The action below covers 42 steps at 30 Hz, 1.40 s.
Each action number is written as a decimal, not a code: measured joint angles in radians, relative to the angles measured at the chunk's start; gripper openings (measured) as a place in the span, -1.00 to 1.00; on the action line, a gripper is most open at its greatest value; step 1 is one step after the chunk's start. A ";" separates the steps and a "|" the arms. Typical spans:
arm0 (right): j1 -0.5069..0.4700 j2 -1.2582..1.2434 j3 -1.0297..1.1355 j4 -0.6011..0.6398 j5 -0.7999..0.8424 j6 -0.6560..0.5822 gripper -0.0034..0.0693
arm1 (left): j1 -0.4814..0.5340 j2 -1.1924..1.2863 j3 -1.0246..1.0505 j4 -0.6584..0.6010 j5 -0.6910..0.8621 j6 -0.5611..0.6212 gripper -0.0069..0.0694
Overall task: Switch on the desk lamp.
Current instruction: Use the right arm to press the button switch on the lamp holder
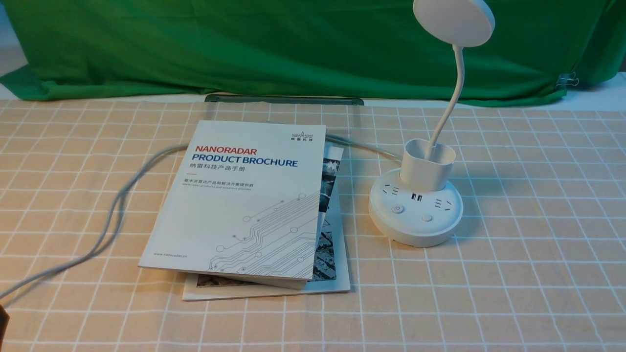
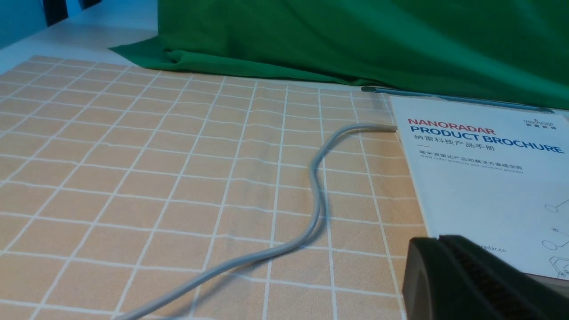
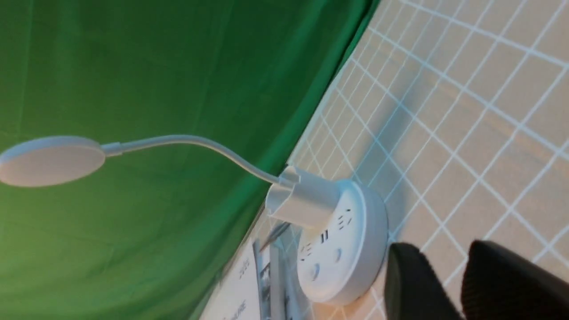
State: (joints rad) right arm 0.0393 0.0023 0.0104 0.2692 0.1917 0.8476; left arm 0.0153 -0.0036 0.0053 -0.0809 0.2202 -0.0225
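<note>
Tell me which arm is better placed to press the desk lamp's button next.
Right. The desk lamp stands on the robot's right, and its base with the buttons lies just ahead of the right gripper, which is open and empty. The left gripper faces only the cable and brochure.

Title, brochure [image 1: 244, 205] cover: "NANORADAR PRODUCT BROCHURE"
Subtitle, same cover: "纳雷科技产品手册"
Logo, cover top corner: "NANORADAR"
Web address, cover lower corner: "www.nanoradar.cn"
</note>
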 joint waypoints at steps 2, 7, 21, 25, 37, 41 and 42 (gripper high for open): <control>0.002 0.000 0.000 -0.004 -0.054 -0.057 -0.25 | 0.000 0.000 0.000 0.000 0.000 0.000 -0.76; 0.053 0.010 -0.088 -0.008 -0.088 -0.442 -0.30 | 0.000 0.000 0.000 0.000 0.000 0.000 -0.76; 0.080 0.784 -0.965 -0.043 0.513 -1.267 -0.83 | 0.000 0.000 0.000 0.000 0.000 0.000 -0.76; 0.107 1.015 -1.147 -0.048 0.718 -1.304 -0.83 | 0.000 0.000 0.000 0.000 0.000 0.000 -0.76; 0.287 1.474 -1.314 -0.134 0.844 -1.292 -0.83 | 0.000 0.000 0.000 0.000 0.000 0.000 -0.76; 0.325 1.588 -1.317 -0.139 0.791 -1.287 -0.83 | 0.000 0.000 0.000 0.000 0.000 0.000 -0.76; 0.334 1.625 -1.317 -0.140 0.768 -1.286 -0.83 | 0.000 0.000 0.000 0.000 0.000 0.000 -0.76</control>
State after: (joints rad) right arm 0.3733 1.6269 -1.3061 0.1294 0.9597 -0.4381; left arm 0.0153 -0.0036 0.0053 -0.0809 0.2202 -0.0225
